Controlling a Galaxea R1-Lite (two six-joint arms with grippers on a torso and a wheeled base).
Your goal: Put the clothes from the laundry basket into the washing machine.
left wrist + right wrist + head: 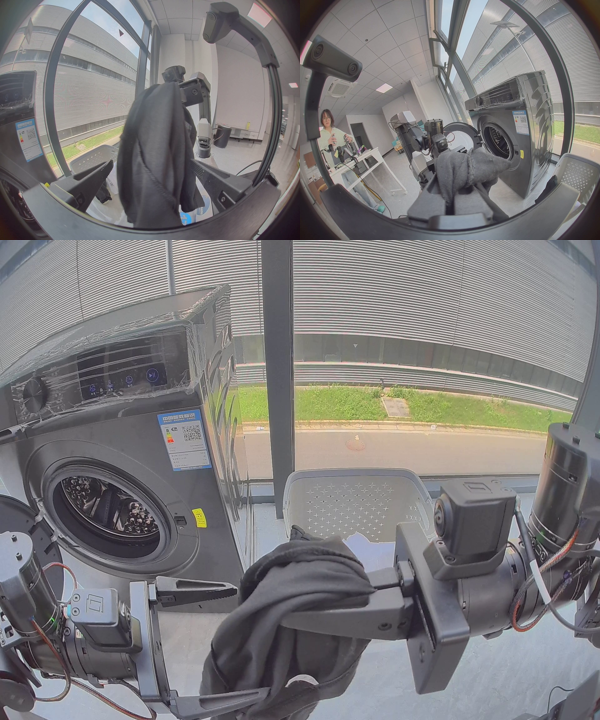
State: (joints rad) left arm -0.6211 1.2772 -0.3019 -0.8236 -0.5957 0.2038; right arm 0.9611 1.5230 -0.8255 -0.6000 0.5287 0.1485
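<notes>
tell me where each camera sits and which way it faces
head view: on the head, facing down at washing machine and laundry basket; both arms show.
left wrist view: left arm, facing the black garment inside its open left end effector.
right wrist view: right arm, facing the machine over its right end effector gripping the garment.
shared: garment, washing machine.

Setting: office-style lab room. Tiled drop ceiling point(381, 47) with panel lights point(383, 88), floor-to-ceiling windows point(437, 365), white desk point(370, 153) carrying equipment, film-wrapped washing machine point(125, 502) standing on bare floor point(500, 671).
</notes>
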